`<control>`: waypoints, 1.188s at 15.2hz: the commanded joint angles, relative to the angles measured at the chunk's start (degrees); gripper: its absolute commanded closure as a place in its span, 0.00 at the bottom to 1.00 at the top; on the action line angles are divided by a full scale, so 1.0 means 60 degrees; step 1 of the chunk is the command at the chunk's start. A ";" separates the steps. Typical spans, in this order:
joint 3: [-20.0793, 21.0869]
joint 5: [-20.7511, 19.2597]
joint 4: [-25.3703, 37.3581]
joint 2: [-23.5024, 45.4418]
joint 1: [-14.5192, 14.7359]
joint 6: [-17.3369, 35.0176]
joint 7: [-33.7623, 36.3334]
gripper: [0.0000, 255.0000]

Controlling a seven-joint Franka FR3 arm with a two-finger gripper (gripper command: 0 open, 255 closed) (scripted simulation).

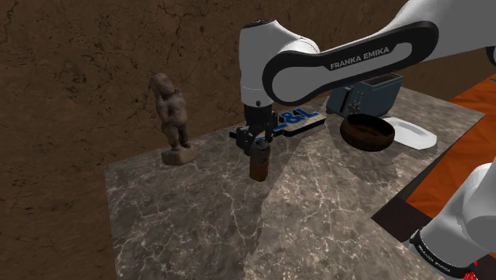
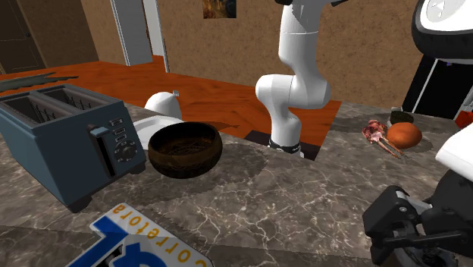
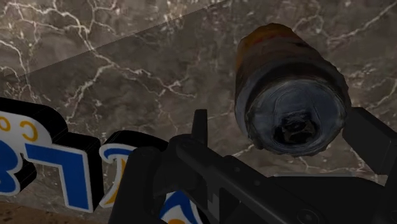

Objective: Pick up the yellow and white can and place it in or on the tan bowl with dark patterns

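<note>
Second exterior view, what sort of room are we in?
Likely a home kitchen: a blue-grey toaster and a dark brown bowl stand on a marbled countertop, with orange wood flooring beyond.

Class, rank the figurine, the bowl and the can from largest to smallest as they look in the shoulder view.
1. Figurine, tallest.
2. Bowl, wider but lower; close to the figurine overall, so that order is unsure.
3. Can, clearly smallest.

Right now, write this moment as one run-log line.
phase: reach | gripper: open, over can | can: upright on table | bowl: empty
</note>
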 commanded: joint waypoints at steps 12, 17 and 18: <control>-0.0003 -0.0027 -0.0043 0.0050 0.0003 0.0092 0.0018 1.00; -0.0007 -0.0025 -0.0039 0.0048 -0.0002 0.0085 0.0009 1.00; -0.0003 -0.0023 -0.0055 0.0042 0.0001 0.0097 0.0016 1.00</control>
